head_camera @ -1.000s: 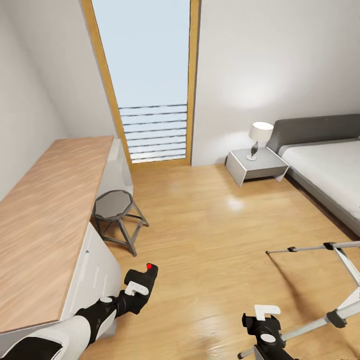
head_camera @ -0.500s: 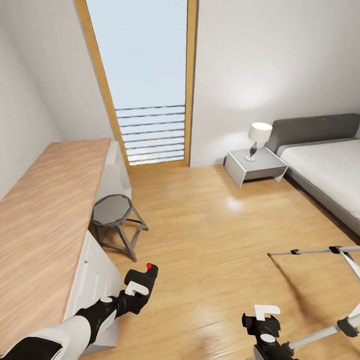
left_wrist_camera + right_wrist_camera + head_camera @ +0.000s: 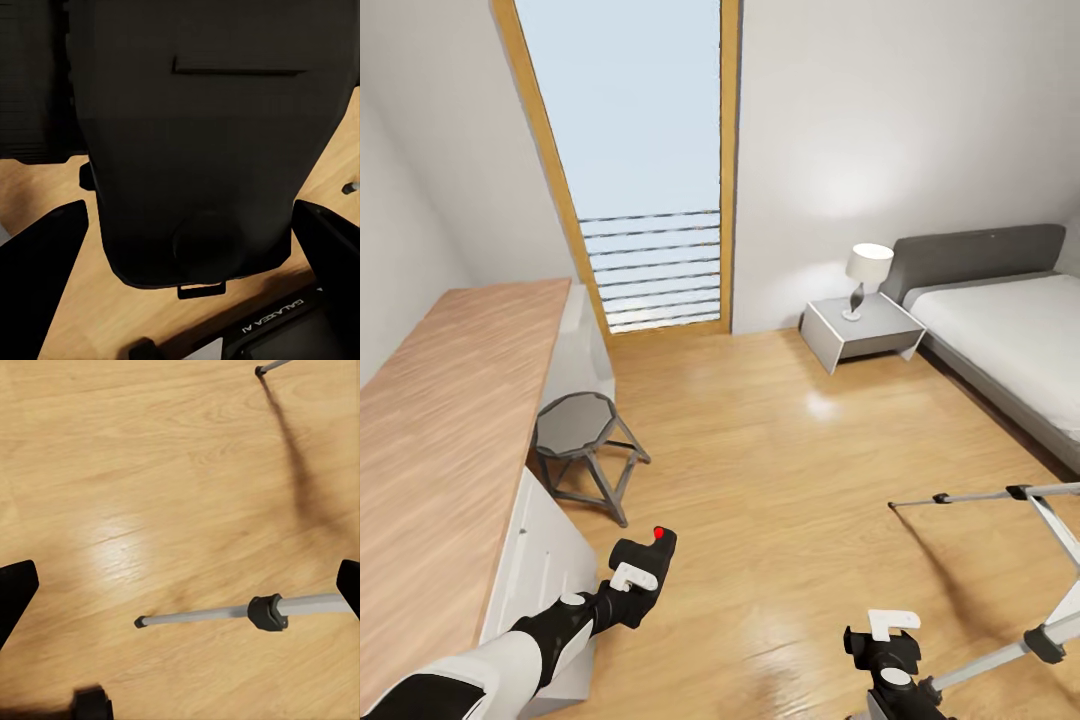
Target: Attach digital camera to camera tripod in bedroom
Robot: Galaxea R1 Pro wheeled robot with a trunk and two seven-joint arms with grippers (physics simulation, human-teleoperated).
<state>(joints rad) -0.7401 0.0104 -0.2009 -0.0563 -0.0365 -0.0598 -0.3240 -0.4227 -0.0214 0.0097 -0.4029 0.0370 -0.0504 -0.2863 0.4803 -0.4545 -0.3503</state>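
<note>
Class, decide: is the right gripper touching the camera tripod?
Apart. In the right wrist view the right gripper hangs open above the floor, and the camera tripod leg lies below it, between the fingertips.

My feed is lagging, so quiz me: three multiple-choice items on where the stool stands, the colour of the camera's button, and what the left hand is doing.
1. The stool stands:
A. beside the long wooden counter
B. on the bed
C. under the lamp

2. The camera has a button coloured:
A. green
B. red
C. white

3. The left gripper is:
A. open and empty
B. holding the tripod
C. closed on the camera

Answers: 1 A, it stands against the counter's side. 2 B, a red dot shows on top. 3 C, the camera sits between its fingers.
</note>
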